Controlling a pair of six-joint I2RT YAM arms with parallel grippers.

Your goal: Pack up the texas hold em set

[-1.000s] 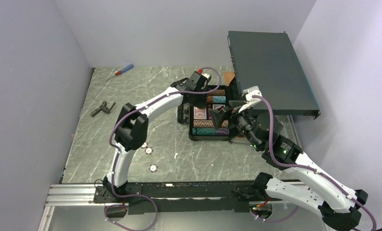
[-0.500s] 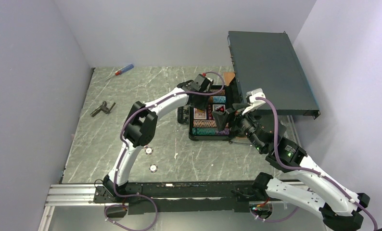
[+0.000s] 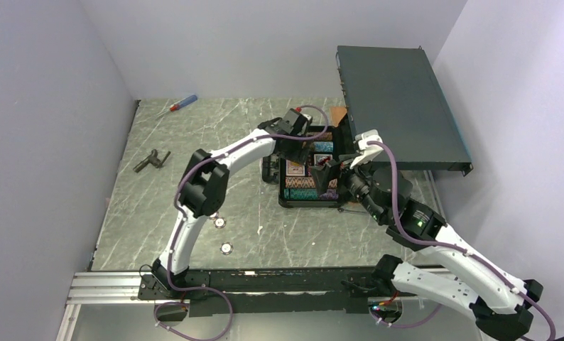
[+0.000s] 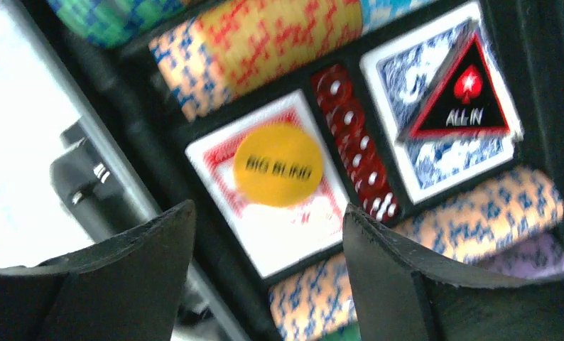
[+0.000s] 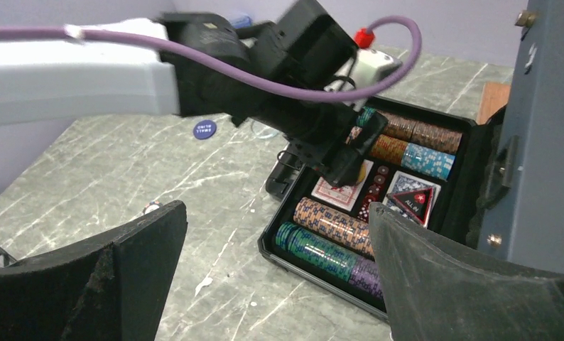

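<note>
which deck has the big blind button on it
The red-backed deck, under the yellow button; the blue deck carries the black ALL IN triangle.

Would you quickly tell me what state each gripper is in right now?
Left gripper: open, holding nothing.
Right gripper: open, holding nothing.

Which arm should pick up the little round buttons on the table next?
Probably the left: three round buttons lie on its side, near its base. The left tool is open; the right tool hovers at the case's other side.
</note>
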